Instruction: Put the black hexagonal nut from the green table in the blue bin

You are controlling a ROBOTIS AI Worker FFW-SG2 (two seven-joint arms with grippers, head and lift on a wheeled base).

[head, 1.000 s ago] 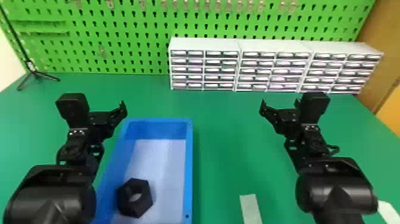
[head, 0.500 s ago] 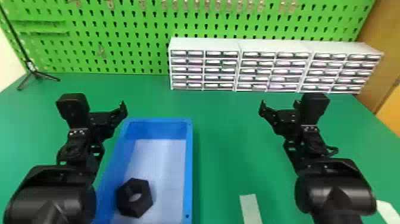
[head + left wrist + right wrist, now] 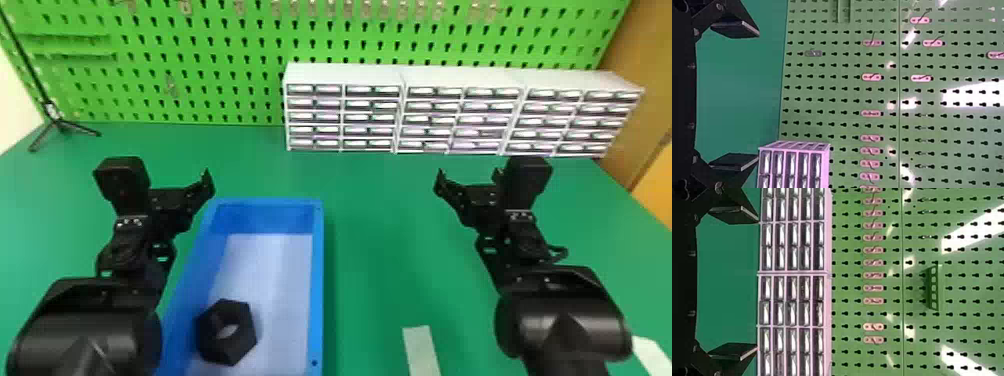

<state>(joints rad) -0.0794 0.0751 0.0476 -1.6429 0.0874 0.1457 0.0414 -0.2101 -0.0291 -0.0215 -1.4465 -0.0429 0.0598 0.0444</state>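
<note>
Nearest the robot, the black hexagonal nut (image 3: 235,345) lay inside the blue bin (image 3: 317,280), hole upward, beside the bin's left wall; whether it touched that wall could not be told. The bin's long axis ran away from the robot over the green table (image 3: 375,225). Farther out, the left gripper (image 3: 758,96) was spread wide, with nothing between its fingers; the right gripper (image 3: 757,285), likewise wide and empty, stood well to the right of the bin. The governing relation was that of nut to left gripper: the nut lay nearer the robot and somewhat to that gripper's right, making the left arm the closer of the two. The placement was judged complete, so the coming move probably called for no grasp, only for clearance between the left arm and the bin wall. Beyond stood the white drawer cabinets (image 3: 345,75), then the green pegboard (image 3: 225,65).
</note>
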